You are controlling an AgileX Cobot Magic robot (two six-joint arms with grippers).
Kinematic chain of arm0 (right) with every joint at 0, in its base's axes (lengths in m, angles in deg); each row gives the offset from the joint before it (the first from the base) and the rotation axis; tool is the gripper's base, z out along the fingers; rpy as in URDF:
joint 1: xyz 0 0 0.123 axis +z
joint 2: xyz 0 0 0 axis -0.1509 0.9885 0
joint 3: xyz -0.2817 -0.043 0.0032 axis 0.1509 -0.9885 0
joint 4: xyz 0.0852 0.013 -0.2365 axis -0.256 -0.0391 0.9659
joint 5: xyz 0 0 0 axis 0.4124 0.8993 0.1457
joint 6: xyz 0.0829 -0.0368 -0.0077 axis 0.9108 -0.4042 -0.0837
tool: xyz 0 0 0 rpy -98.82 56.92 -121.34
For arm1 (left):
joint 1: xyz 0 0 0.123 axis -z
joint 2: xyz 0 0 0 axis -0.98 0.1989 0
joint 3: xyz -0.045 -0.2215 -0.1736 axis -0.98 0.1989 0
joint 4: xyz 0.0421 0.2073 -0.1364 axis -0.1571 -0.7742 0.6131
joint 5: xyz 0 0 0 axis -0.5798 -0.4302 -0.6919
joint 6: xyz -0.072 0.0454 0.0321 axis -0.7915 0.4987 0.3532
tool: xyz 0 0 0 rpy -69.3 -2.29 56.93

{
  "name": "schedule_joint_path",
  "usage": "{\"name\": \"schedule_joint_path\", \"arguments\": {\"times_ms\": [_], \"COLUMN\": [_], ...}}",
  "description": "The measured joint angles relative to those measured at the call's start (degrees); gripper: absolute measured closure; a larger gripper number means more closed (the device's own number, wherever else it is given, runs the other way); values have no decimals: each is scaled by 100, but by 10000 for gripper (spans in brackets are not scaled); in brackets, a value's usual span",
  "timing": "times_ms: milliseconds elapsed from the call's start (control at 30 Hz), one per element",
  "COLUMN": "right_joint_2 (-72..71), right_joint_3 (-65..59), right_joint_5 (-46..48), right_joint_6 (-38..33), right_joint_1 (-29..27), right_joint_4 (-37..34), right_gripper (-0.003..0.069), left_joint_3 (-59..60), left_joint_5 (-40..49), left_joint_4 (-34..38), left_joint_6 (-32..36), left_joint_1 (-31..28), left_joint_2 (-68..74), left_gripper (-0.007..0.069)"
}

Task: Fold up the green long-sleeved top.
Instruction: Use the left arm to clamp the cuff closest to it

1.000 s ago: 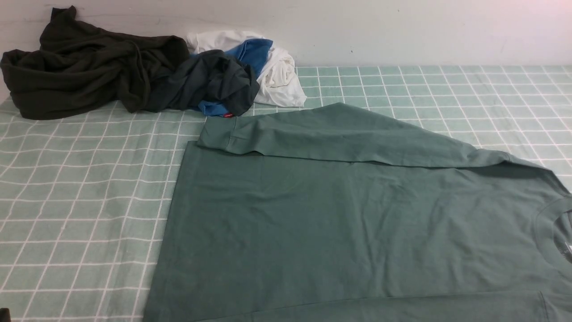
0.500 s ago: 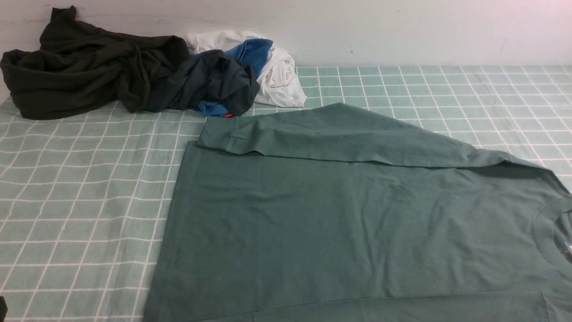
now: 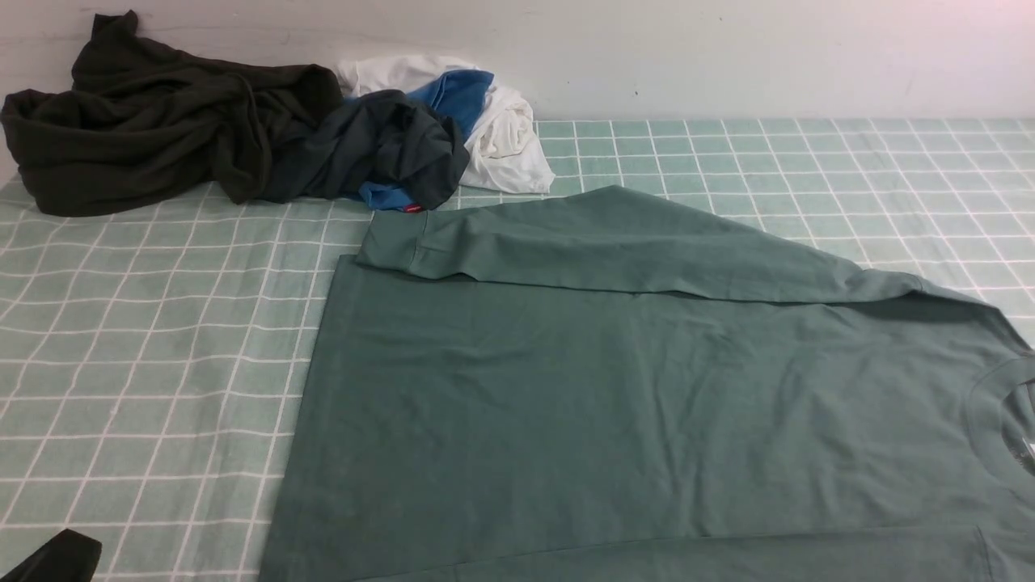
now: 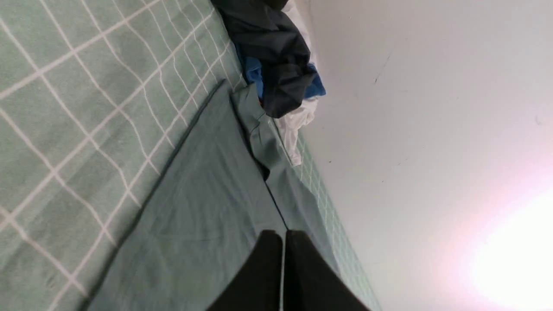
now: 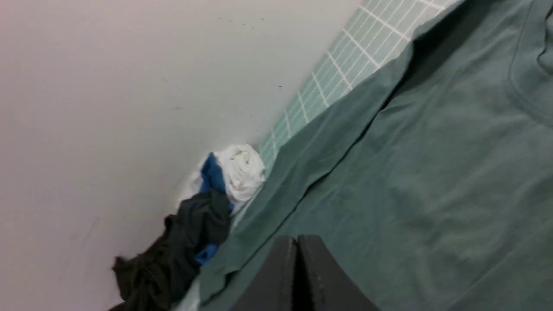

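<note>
Green long-sleeved top (image 3: 566, 404) is lying flat, filling centre to 3 o'clock and running out past the 6 o'clock edge. Far sleeve (image 3: 647, 263) is lying folded in along 12 o'clock, near sleeve (image 3: 728, 562) across 6. Neckline (image 3: 986, 412) is sitting at 3–4 o'clock, partly cropped, so an off-frame snag could be going unseen.

Garment pile (image 3: 242, 129) is crowding 11 o'clock; far cuff (image 3: 392, 242) is sitting right beside it. Risk: a grab there is catching pile fabric too.

Left gripper (image 4: 283, 235) is showing at 7 o'clock, fingers pressed together, pinching nothing. Right gripper (image 5: 298, 239) is also closed and empty. If either is dropping without spreading first, it's pushing cloth, not picking it. Thin knit: a shallow bite is likely slipping, a deep one dragging the folded sleeves loose. Uneven lift is skewing the body fold.
</note>
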Motion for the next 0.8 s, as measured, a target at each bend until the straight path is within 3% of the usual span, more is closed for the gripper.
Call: {"name": "schedule_joint_path", "arguments": {"times_ms": [200, 367, 433, 533, 667, 800], "right_joint_2": [0, 0, 106, 913, 2529, 3602], "right_joint_3": [0, 258, 571, 1264, 2629, 3563], "right_joint_5": [-93, -77, -96, -47, 771, 1804], "right_joint_6": [-419, -1533, -1971, -2593, -3318, -3461], "right_joint_1": [0, 0, 0, 0, 92, 374], "right_joint_4": [-96, 42, 247, 729, 1564, 2077], "right_gripper": [675, 675, 675, 675, 675, 675], "left_joint_3": [-22, -1174, -1622, -2419, -3697, -4399], "left_joint_5": [166, 959, 1358, 2277, 3614, 4485], "left_joint_4": [-6, -299, -565, -1284, -2660, -3541], "left_joint_6": [1136, 3456, 3860, 4141, 4243, 4205], "left_joint_1": [0, 0, 0, 6, 136, 455], "left_joint_2": [0, 165, 592, 1761, 3570, 4544], "left_gripper": [627, 627, 627, 627, 627, 627]}}
